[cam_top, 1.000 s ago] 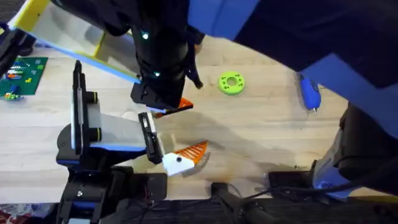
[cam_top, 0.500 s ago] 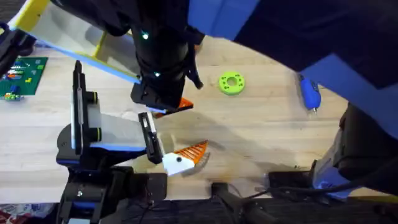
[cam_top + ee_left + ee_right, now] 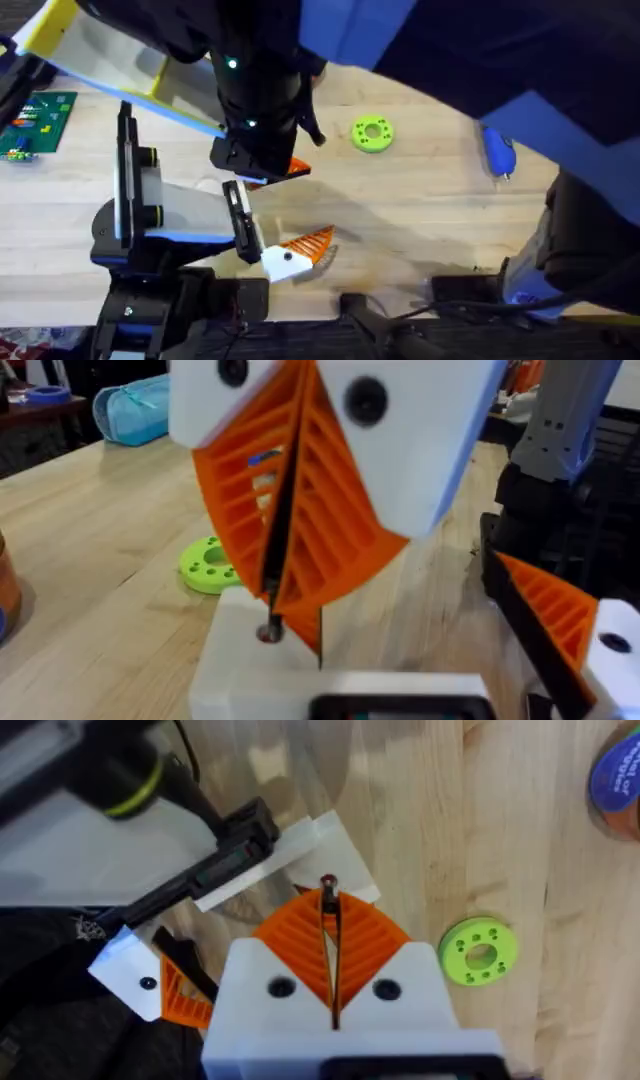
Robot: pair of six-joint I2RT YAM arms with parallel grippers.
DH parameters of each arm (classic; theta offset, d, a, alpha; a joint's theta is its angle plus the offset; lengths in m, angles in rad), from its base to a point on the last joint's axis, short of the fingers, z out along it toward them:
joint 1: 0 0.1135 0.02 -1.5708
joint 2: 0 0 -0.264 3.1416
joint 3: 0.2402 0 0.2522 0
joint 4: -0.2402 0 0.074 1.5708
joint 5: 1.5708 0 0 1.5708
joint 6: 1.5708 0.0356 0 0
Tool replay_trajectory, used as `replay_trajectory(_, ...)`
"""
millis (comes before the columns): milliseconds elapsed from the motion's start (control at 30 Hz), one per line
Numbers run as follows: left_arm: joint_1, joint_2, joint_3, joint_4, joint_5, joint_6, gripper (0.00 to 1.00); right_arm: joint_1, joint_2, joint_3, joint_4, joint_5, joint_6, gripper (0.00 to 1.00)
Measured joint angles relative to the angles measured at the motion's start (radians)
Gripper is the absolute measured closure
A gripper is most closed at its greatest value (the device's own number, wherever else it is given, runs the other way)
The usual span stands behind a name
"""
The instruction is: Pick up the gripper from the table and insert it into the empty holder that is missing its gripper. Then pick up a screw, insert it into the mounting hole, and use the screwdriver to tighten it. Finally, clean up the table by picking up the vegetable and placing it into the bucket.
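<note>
The blue screwdriver (image 3: 497,151) lies on the table's right; the black holder (image 3: 237,214) tips the fixture.

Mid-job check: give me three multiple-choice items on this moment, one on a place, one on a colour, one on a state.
1. Where is the lime-green ring?
A. Flat on the table, between the arm fixture and the screwdriver
B. On top of the arm fixture
C. Propped against the screwdriver

2. What colour is the screwdriver's body?
A. Red
B. Blue
C. Yellow

3. How are the fingers of the left hand?
A. Spread wide
B. Closed, orange pads together
C. Gripping the ring

Answers:
1. A: the overhead view shows the ring on bare wood, apart from both.
2. B: it shows as a blue pen shape.
3. A: in the left wrist view the hand's own fingers stand wide apart.
</note>
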Motion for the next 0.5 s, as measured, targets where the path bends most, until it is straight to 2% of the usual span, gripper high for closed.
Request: replay_trajectory(500, 0.0, 0.0, 0.0, 0.0, 0.0, 0.0, 0.014, 0.0, 0.0, -0.004, 0.006, 0.0, 0.0, 0.991)
